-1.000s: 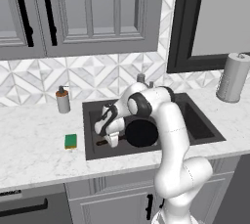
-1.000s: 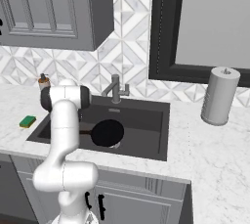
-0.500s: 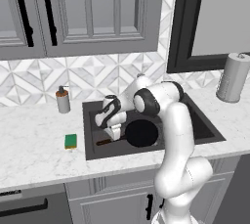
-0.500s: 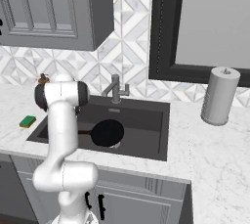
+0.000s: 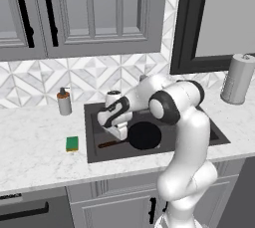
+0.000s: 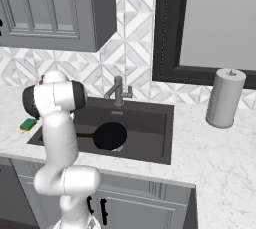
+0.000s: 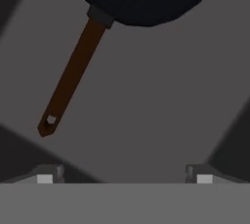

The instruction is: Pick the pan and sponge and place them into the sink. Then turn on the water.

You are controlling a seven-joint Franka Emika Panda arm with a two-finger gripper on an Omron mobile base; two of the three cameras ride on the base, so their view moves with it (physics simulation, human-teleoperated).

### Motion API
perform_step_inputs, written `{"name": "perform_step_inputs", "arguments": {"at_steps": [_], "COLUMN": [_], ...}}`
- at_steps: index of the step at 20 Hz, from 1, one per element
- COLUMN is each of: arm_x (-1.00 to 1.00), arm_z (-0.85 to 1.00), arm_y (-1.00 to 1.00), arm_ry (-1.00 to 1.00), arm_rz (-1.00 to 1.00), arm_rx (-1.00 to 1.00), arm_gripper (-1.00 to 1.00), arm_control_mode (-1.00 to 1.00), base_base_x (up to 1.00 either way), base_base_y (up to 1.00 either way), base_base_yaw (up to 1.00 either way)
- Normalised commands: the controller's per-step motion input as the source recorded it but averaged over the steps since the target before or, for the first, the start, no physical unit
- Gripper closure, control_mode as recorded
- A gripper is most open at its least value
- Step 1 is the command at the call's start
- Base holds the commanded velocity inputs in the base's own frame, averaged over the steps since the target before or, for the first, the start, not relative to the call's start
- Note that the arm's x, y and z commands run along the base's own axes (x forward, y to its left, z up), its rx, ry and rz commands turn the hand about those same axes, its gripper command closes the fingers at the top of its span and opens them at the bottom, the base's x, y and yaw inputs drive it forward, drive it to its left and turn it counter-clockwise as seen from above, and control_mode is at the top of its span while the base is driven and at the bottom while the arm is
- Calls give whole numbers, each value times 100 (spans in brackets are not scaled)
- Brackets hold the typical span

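**Pan in sink, sponge on surface, end effector open above pan handle**

The pan (image 5: 145, 135) lies flat on the floor of the sink (image 5: 94, 150), in the left half of the basin. Its reddish-brown handle points left, toward the sink's left wall. In the right base view the pan (image 6: 110, 136) sits near the middle of the basin, with the handle running left behind the arm.

The end effector (image 5: 119, 131) hangs inside the sink, just above the pan's handle and left of the pan's round body. Its jaws stand wide apart and hold nothing. In the hand view the two fingertips (image 7: 45, 179) rise at the lower corners, well apart. The pan handle (image 7: 71, 79) lies clear of both, slanting across the grey sink floor, and the dark pan body is at the top edge.

The sponge (image 5: 72, 144) rests on the marble surface (image 5: 35, 157), left of the sink and apart from its rim, green face up. In the right base view it (image 6: 28, 123) lies at the far left, beside the sink's left edge.

The faucet (image 6: 118, 92) stands at the far rim of the sink. A soap bottle (image 5: 63, 101) stands on the surface to the far left of the sink. A paper towel roll (image 6: 225, 98) stands upright to the right of the sink.
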Motion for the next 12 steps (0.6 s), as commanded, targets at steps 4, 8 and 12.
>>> {"name": "perform_step_inputs", "arguments": {"at_steps": [4, 8, 12], "arm_x": [-48, -41, -46], "arm_z": [66, 68, 61], "arm_y": [-9, -5, -6], "arm_ry": [0, -2, 0], "arm_rz": [20, 25, 26], "arm_rx": [1, 4, 3], "arm_gripper": [-100, -100, -100], "arm_control_mode": [-100, -100, -100], "base_base_x": [0, 0, 0], "base_base_y": [0, 0, 0], "base_base_yaw": [0, 0, 0]}}
